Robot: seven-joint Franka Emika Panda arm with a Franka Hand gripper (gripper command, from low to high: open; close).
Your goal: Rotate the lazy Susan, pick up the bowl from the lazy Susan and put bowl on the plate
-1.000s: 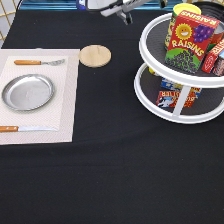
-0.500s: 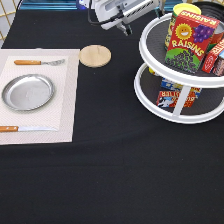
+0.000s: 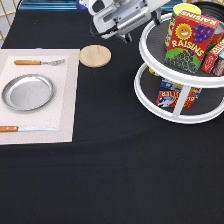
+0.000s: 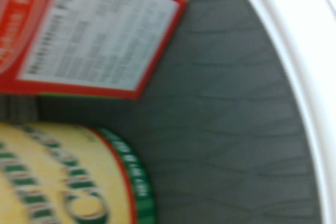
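One gripper point(image 3: 125, 35) by lazy Susan point(image 3: 172, 107), open and empty, raisins box point(image 3: 190, 42) apparently crowding top shelf.

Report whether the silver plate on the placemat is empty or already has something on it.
Empty. The round shiny silver metal plate shows only its bare flat centre; no bowl sits on it. The gripper is far off, beside the white two-tier lazy Susan.

Lazy Susan point(image 3: 170, 113): white, two tiers, dark grey shelves, raised white rims, white post at the front rim, upright. Its upper tier's rim sits just beside the gripper point(image 3: 123, 33), on the exterior view's right. Grey shelf and white rim point(image 4: 303, 100) fill the right part of the wrist view. Plate point(image 3: 27, 92): round, shiny silver, lying flat, nothing on it, well apart from the gripper, toward the exterior view's left.
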